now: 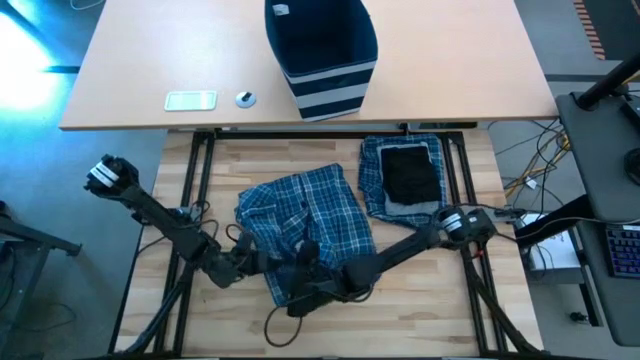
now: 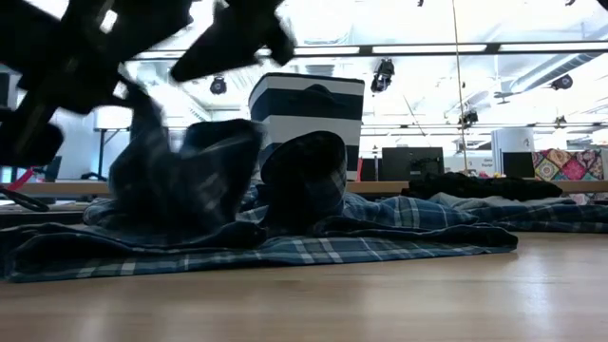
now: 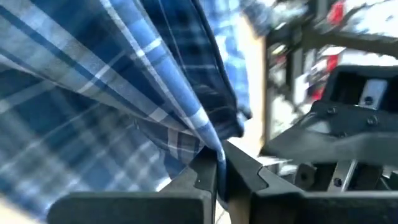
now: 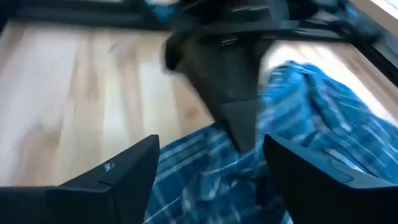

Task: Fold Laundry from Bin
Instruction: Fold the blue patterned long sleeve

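A blue-and-white plaid garment (image 1: 305, 225) lies spread on the wooden table, its near part bunched and raised (image 2: 180, 180). My left gripper (image 1: 265, 263) is at the garment's near left corner and is shut on its cloth (image 3: 124, 93). My right gripper (image 1: 308, 292) is at the garment's near edge. It is open, with its fingers standing wide apart over plaid cloth (image 4: 205, 168). The left gripper shows just beyond it in the right wrist view. The navy striped bin (image 1: 322, 50) stands on the far desk. My left gripper pinches a bunched edge of the plaid garment (image 3: 210, 148) between its two fingertips. The cloth runs away from the fingers in gathered folds, several layers together. The held part is raised off the table (image 2: 152, 142), and the rest of the garment lies on the wood.
A folded plaid piece with a small black piece (image 1: 410, 172) on top lies at the table's far right. A phone-like slab (image 1: 190, 100) and a small round thing (image 1: 245, 98) lie on the far desk. Bare wood (image 1: 430, 300) shows near the front edge.
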You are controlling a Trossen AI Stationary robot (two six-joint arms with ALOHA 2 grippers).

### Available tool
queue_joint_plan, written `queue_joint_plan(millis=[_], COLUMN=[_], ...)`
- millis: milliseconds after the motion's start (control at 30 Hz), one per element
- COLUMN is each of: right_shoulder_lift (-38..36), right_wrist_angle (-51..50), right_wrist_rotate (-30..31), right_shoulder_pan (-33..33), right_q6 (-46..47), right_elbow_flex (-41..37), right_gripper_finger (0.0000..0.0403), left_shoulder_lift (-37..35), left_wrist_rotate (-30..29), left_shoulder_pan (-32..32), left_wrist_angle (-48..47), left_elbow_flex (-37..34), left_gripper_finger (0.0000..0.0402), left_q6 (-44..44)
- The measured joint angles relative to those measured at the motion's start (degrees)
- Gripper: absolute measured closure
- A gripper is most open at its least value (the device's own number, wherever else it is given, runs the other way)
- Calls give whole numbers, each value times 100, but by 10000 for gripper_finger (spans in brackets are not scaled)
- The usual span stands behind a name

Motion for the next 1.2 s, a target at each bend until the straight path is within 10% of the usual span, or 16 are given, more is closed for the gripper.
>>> queue_joint_plan(millis=[433, 767, 867, 1200], right_shoulder_lift=[-180, -38, -183, -490], right_wrist_angle=[-728, -917, -916, -2013], right_wrist_rotate=[316, -44, -137, -347], right_shoulder_pan=[-469, -970, -1047, -1308], right_q6=[718, 665, 302, -335], right_elbow_flex=[7, 2, 0, 765], right_gripper_finger=[106, 314, 379, 394], left_shoulder_lift=[-450, -823, -1256, -2881], left_wrist_rotate=[-463, -364, -59, 999], left_shoulder_pan=[386, 389, 387, 127], left_wrist_angle=[903, 869, 444, -3756], left_elbow_flex=[5, 111, 114, 303], left_gripper_finger=[401, 400, 383, 307], left_q6=[587, 1110, 1505, 1982])
